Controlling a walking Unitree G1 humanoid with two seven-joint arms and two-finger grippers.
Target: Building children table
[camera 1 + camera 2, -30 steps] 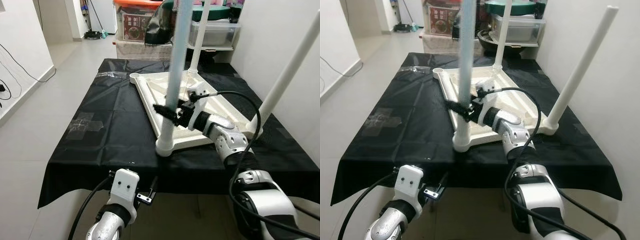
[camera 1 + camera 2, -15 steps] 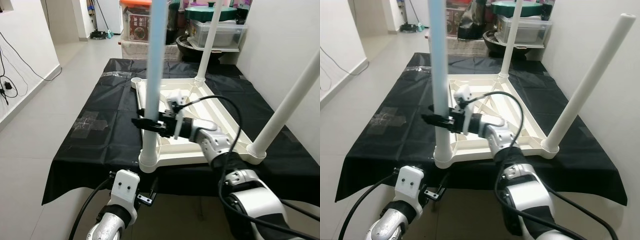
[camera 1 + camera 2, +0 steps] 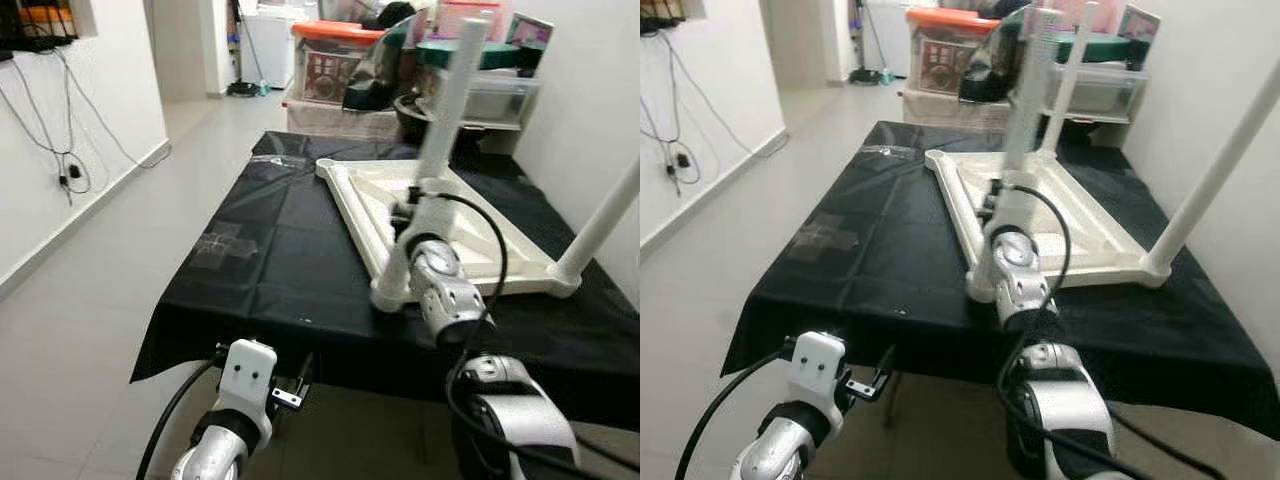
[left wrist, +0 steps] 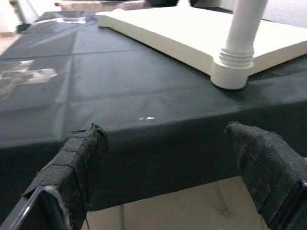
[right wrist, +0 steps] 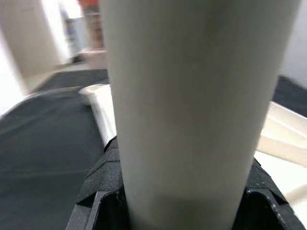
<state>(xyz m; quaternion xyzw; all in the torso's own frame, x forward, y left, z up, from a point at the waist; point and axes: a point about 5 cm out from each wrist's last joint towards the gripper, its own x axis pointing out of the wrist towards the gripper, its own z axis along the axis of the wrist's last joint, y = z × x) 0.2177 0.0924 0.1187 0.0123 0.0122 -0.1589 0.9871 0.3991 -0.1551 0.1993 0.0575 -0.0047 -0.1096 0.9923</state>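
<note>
I have the right gripper closed around the near table leg, partway up the tube and well above the socket where it meets the upturned tabletop. In the right wrist view the white tube sits tight between the two black fingers, one on each side, with no gap I can make out. The tabletop lies face down on the black cloth, and the leg I hold stands in its nearest corner. Another leg rises from the corner off to the right of my fingers.

The left gripper hangs just outside the table edge with its fingers spread wide, holding nothing. Ahead of them I see the cloth edge and, above it, the base of the same leg.

I judge the leg to be hollow plastic: light, stiff, smooth and round, so it could spin or slip in the padded fingers if I twist hard. The ribbed collar at its foot suggests it screws or presses into the socket. Gripping partway up, well above that socket, seems best to me, since it keeps the tube from levering sideways. The tabletop also looks light, and may slide on the cloth when I push.
</note>
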